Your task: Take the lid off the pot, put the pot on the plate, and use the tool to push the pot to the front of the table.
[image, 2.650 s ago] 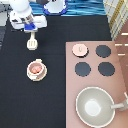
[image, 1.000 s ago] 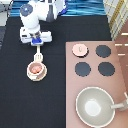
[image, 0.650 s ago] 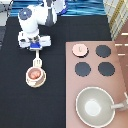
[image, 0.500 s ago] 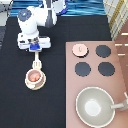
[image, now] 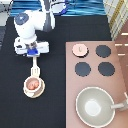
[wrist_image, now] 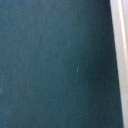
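My gripper (image: 33, 54) hangs over the black table (image: 15, 112) at the exterior view's upper left, shut on the handle of the cream tool (image: 35, 67). The tool reaches toward the view's bottom, and its head touches the pale-pink pot (image: 33, 85). That pot, reddish-brown inside, sits on the cream plate (image: 24, 87) in the left half of the table. The pale-pink lid (image: 79, 48) lies off the pot, on the stove's top-left burner. In the wrist view there is only dark table surface and a pale strip (wrist_image: 120, 50) along one edge.
The pinkish-brown stove (image: 92, 59) fills the exterior view's right side, with three uncovered black burners (image: 103, 50). A large grey-beige sink basin sits at the stove's bottom end, its faucet at the right.
The gripper has moved toward the exterior view's bottom with the tool. The pot and plate have slid the same way ahead of the tool's head.
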